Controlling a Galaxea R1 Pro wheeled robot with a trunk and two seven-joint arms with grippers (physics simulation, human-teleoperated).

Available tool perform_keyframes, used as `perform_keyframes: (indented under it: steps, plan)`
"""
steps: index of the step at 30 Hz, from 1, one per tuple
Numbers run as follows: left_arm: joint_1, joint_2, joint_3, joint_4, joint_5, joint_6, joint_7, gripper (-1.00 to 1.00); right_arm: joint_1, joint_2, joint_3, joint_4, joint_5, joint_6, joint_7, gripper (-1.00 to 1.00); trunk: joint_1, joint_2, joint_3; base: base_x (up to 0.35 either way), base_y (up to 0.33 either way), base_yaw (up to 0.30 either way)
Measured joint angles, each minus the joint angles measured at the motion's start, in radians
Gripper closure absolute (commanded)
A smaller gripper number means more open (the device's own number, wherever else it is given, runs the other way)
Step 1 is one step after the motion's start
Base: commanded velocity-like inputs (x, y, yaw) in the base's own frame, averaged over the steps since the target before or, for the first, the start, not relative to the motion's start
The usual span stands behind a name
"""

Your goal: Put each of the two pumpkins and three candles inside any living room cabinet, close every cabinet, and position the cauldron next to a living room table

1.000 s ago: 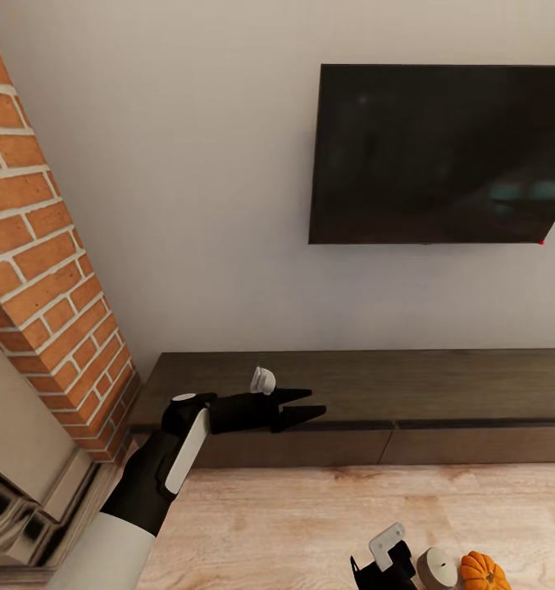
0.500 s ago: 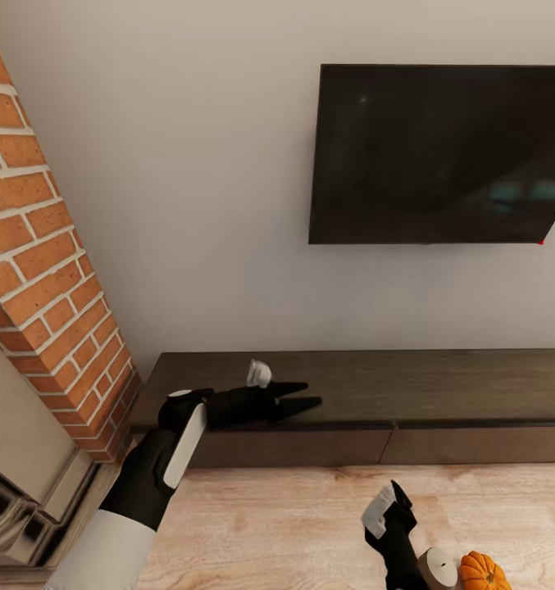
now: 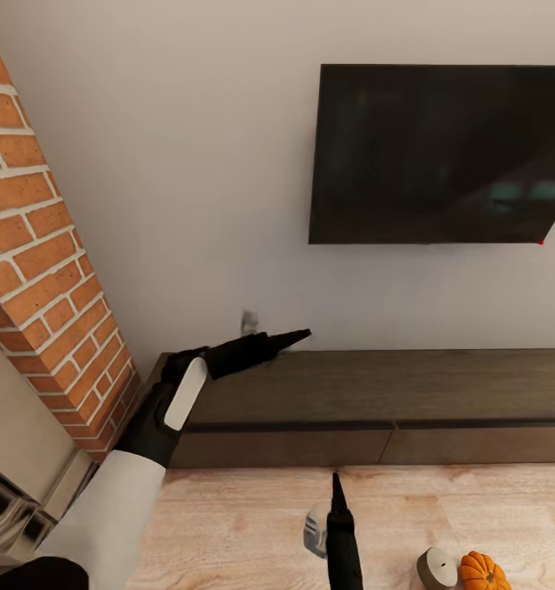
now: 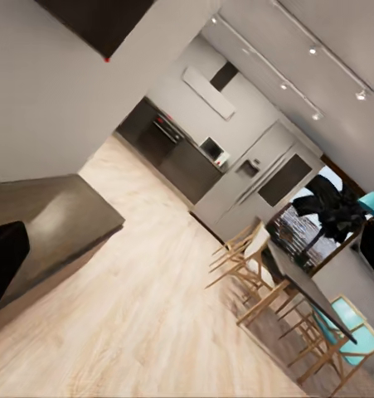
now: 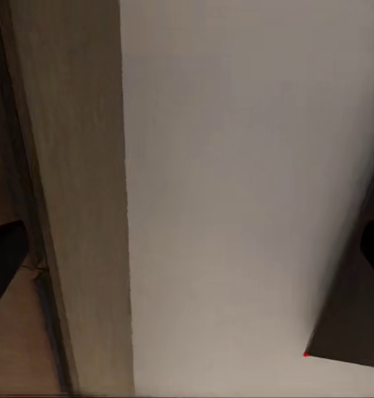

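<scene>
The cabinet (image 3: 351, 393) is the long low dark-brown unit along the wall, with its drawer fronts flush. One grey candle (image 3: 437, 567) and one orange pumpkin (image 3: 484, 571) sit side by side on the wood floor at the lower right. My left gripper (image 3: 302, 334) hovers above the cabinet's left end, pointing right, seen edge-on, with nothing in it. My right gripper (image 3: 336, 480) is over the floor left of the candle, pointing at the cabinet front. In the right wrist view its fingers (image 5: 2, 265) stand apart at the frame's two sides, framing the cabinet top (image 5: 70, 207) and the wall.
A black TV (image 3: 441, 156) hangs on the wall above the cabinet. A brick fireplace column (image 3: 39, 270) stands close on the left. The left wrist view looks along the cabinet (image 4: 54, 215) over wood floor to a kitchen with a dining table and chairs.
My left arm rose from the cabinet's front edge to above its top. My right arm swung left, away from the candle, and now points at the cabinet.
</scene>
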Motion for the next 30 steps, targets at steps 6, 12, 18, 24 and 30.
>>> perform_keyframes:
  steps: [6, 12, 18, 24, 30]
  plan:
    - [-0.074, -0.001, -0.001, 0.164, 0.108, 0.001, 0.066, -1.00, -0.033, 0.013, 0.001, 0.112, 0.009, 0.045, -0.058, -1.00, 0.000, 0.000, 0.000, 0.000, 0.000, 0.000]
    - [-0.100, 0.004, -0.001, 0.204, 0.126, 0.000, 0.075, -1.00, -0.076, 0.021, 0.008, 0.210, 0.017, 0.057, -0.092, -1.00, 0.000, 0.000, 0.000, 0.000, 0.000, 0.000]
    - [-0.096, 0.031, -0.001, 0.185, 0.128, -0.005, 0.065, -1.00, -0.078, 0.016, 0.117, 0.235, 0.011, 0.050, -0.091, -1.00, 0.000, 0.000, 0.000, 0.000, 0.000, 0.000]
    - [-0.096, 0.035, -0.008, 0.177, 0.126, -0.008, 0.063, -1.00, -0.078, 0.013, 0.128, 0.238, 0.005, 0.048, -0.091, -1.00, 0.000, 0.000, 0.000, 0.114, 0.000, 0.000]
    - [-0.095, 0.035, -0.022, 0.162, 0.126, -0.009, 0.062, -1.00, -0.078, 0.012, 0.128, 0.238, 0.004, 0.028, -0.091, -1.00, 0.000, 0.000, 0.000, 0.198, 0.000, 0.000]
